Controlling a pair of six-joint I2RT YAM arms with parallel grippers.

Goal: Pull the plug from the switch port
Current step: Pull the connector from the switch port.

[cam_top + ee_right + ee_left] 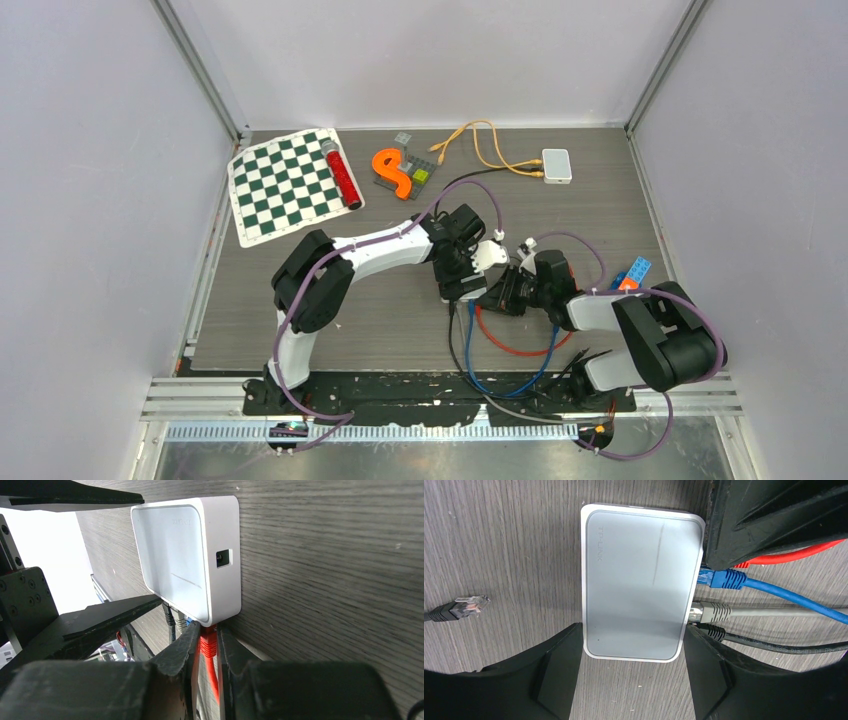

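Right fingers [181, 647] pinch the red plug [208, 645], seated lengthwise nose-first in the switch [175, 550] that left fingers [558, 672] clamp

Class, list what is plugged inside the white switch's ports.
Visible: red plug, blue plug, grey plug and black plug entering the switch; their contacts inside the ports are covered.

This was a robotics lab test cell, folks: plain white panels [90, 150] on aluminium rails [200, 70] boxed in a grey table [620, 200]. Two robot arms [370, 250] sat bolted at its near edge among practice props: chessboard mat [285, 185], toy bricks [632, 272], a cabled switch [639, 580].
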